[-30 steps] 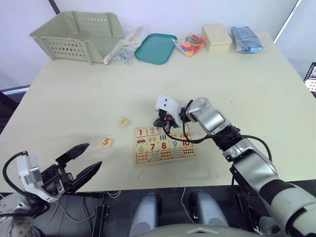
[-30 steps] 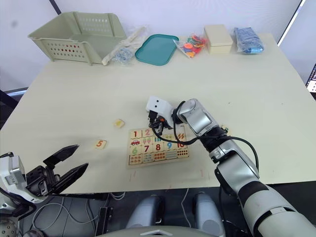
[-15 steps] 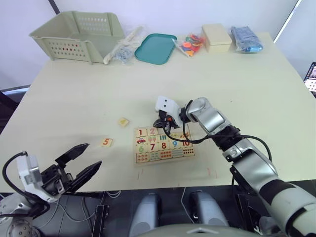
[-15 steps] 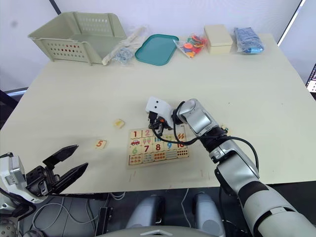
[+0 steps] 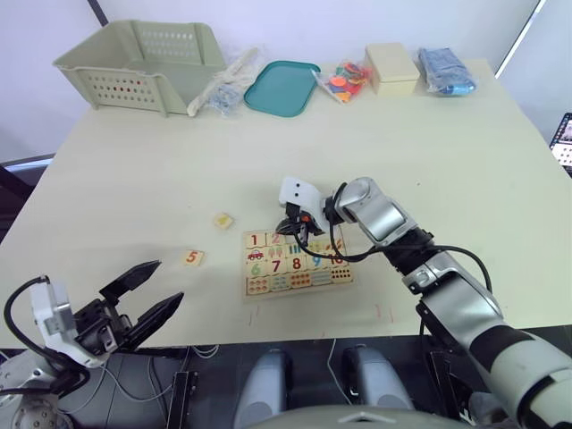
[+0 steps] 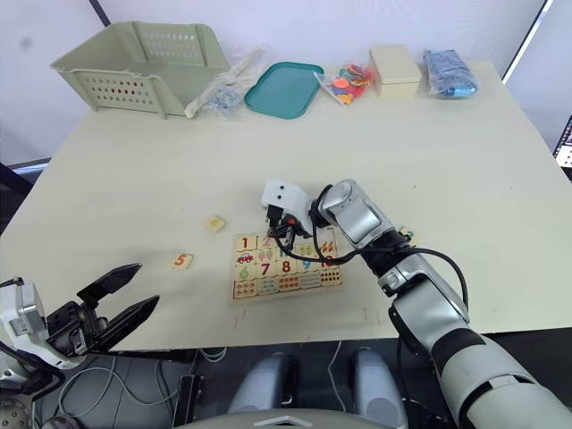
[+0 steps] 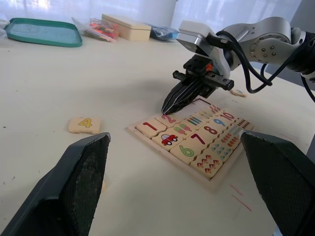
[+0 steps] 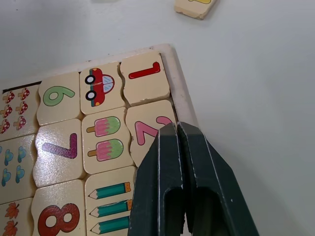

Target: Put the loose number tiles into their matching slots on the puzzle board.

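Pale worktop (image 5: 134,179) fills the scene, with a green basket, teal tray and bags along its far edge. Low at the near left edge, the left claw (image 5: 143,298) hangs with its fingers spread wide and empty. Beyond it and slightly toward the board lies the 5 tile (image 5: 192,257); farther on toward the right claw sits the 4 tile (image 7: 85,124), both loose on the worktop and well apart from either claw. Next comes the puzzle board (image 7: 211,182), with the 1 tile (image 8: 143,76) seated in its corner slot. The right claw (image 8: 175,129) has its fingers pressed together, tips down on the far edge of the 2 tile (image 8: 150,130), beside the board's rim. One small pale tile (image 7: 238,92) lies beyond the board's right end; its numeral cannot be read.

Risk, as I judge it: the 2 tile looks slightly crooked, so a hard push could tip it, jam it against the rim, or slide the whole board.
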Action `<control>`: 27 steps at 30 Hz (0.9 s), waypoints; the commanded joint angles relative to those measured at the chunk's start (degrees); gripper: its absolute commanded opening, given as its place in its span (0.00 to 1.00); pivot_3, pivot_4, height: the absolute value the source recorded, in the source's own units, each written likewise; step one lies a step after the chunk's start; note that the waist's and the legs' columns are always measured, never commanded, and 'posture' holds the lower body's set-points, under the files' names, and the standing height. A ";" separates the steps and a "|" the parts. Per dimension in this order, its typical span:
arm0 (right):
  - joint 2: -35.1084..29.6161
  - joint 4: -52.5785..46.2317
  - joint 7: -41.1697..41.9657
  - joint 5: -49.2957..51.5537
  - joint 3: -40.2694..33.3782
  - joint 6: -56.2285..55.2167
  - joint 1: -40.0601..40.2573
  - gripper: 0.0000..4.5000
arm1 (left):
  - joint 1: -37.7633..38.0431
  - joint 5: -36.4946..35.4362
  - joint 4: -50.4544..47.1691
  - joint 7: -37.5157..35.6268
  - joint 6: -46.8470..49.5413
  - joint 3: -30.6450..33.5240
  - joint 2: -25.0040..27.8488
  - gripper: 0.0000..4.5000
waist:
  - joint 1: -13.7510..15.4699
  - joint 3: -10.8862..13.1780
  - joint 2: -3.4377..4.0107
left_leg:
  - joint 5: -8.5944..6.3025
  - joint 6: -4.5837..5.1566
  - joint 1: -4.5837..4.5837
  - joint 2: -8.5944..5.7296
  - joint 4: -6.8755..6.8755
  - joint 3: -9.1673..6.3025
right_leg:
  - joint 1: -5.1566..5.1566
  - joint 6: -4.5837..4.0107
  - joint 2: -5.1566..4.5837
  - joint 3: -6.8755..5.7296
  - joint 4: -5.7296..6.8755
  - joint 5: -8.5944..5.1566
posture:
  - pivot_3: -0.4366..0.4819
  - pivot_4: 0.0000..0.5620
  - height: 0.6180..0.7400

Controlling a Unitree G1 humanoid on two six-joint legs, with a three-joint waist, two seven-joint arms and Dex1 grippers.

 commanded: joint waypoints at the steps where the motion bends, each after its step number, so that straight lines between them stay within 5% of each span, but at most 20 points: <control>1: -0.04 -1.90 0.17 0.16 0.00 -0.01 0.31 0.01 | 0.44 -0.66 -1.73 -0.15 -0.29 0.92 0.28 1.00 | -0.01 0.00 0.00 | 0.00 0.00 0.00 0.00 0.00 0.00 | 0.00 0.00 0.00 0.00 0.00 0.00 | 0.48 0.27 1.00; 9: -2.43 -17.05 1.58 9.87 -9.15 0.23 5.83 0.01 | 0.99 -0.83 -2.57 0.29 -0.13 0.81 -0.04 1.00 | 0.22 0.00 0.00 | 0.00 0.00 -0.01 0.01 0.00 0.00 | 0.02 0.00 -0.02 -0.01 -0.03 0.00 | 0.48 0.27 1.00; 21: -15.00 -44.92 -2.12 22.09 -24.25 -4.95 34.89 0.01 | 0.44 2.24 -0.80 4.09 -0.16 -0.37 -0.25 1.00 | 0.60 -0.03 -0.06 | 0.00 0.02 0.08 0.00 0.06 -0.06 | 0.20 0.03 0.00 -0.04 -0.05 0.00 | 0.48 0.27 1.00; 24: -17.48 -48.27 -3.85 25.35 -29.74 -5.40 42.19 0.19 | 0.05 2.62 0.20 4.37 -0.18 -0.36 -0.17 1.00 | 0.57 -0.02 -0.05 | 0.00 0.02 0.12 0.02 0.06 -0.07 | 0.23 0.02 0.08 -0.04 -0.04 -0.02 | 0.48 0.27 1.00; 26: -19.38 -50.54 -3.93 27.39 -33.79 -6.18 47.15 0.44 | -0.03 2.97 0.78 4.46 -0.07 -0.35 -0.05 1.00 | 0.45 -0.02 -0.05 | 0.00 0.02 0.13 0.03 0.05 -0.03 | 0.23 0.01 0.15 0.02 -0.04 -0.02 | 0.48 0.27 1.00; 27: -20.37 -51.62 -3.64 28.20 -35.76 -6.88 49.85 0.46 | -0.02 3.15 1.12 4.50 0.04 -0.30 -0.05 1.00 | 0.48 -0.02 -0.05 | 0.00 0.02 0.13 0.03 0.05 -0.03 | 0.23 0.01 0.15 0.01 -0.03 -0.02 | 0.48 0.27 1.00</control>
